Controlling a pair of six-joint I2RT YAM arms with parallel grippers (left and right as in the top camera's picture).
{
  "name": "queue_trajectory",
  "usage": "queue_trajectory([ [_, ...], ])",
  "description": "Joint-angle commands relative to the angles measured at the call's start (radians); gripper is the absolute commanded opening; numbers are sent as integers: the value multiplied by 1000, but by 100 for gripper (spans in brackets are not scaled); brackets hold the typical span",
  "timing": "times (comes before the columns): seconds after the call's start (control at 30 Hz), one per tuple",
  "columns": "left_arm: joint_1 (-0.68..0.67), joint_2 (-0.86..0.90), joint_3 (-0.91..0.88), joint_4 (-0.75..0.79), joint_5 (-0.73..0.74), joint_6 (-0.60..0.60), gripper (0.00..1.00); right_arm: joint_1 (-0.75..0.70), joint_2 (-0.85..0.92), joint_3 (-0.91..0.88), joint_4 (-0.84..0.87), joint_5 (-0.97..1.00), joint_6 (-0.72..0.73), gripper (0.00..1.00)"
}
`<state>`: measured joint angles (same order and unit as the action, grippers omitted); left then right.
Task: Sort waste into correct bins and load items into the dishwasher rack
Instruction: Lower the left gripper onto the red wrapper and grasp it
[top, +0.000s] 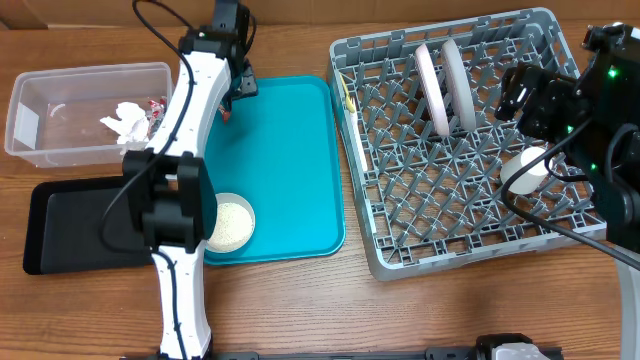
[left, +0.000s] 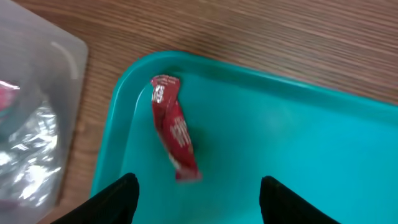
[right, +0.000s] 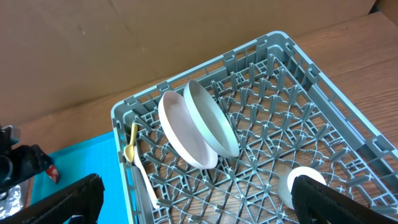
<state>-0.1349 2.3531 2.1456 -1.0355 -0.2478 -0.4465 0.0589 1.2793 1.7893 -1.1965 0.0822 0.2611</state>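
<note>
A red foil wrapper (left: 174, 127) lies in the far left corner of the teal tray (left: 298, 137). My left gripper (left: 198, 196) hovers just short of it, open, with nothing between its fingers. From overhead the left gripper (top: 232, 95) sits over that tray corner. The clear tub (top: 85, 110) holds a crumpled napkin (top: 125, 122) and foil wrappers (top: 155, 105). A bowl of rice grains (top: 230, 222) rests at the tray's near left. The dishwasher rack (top: 400, 250) holds two white plates, a cup (right: 298, 183) and yellow and white cutlery (right: 132, 149). My right gripper (right: 199, 199) stands open above the rack.
The black tray (top: 70, 225) lies in front of the clear tub, partly under my left arm. The left arm crosses the teal tray's left edge. Bare wooden table runs along the front.
</note>
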Motion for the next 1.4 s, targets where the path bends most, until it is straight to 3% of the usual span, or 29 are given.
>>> queue_trajectory([
  [0.0,11,30,-4,24,-14,-58,63,-4,-2,2,5,6,0,100],
  [0.1,12,62,-4,41,-22,-60,57,-4,-2,2,5,6,0,100],
  [0.3,25,113,-4,51,-14,-94,56,-4,-2,2,5,6,0,100],
  [0.43,35,127,-4,45,-5,-112,51,-4,-2,2,5,6,0,100],
  [0.67,50,129,-9,47,-32,-112,54,-4,-2,2,5,6,0,100],
  [0.83,65,129,-13,75,-17,-111,30,-4,-2,2,5,6,0,100],
  [0.97,64,129,-13,75,-14,-110,20,-4,-2,2,5,6,0,100],
  [1.13,64,129,-17,72,-14,-107,17,-4,-2,2,5,6,0,100],
  [1.27,64,129,-33,80,-14,-107,22,-4,-2,2,5,6,0,100],
  [1.37,66,129,-48,80,-23,-107,15,-4,-2,2,5,6,0,100],
])
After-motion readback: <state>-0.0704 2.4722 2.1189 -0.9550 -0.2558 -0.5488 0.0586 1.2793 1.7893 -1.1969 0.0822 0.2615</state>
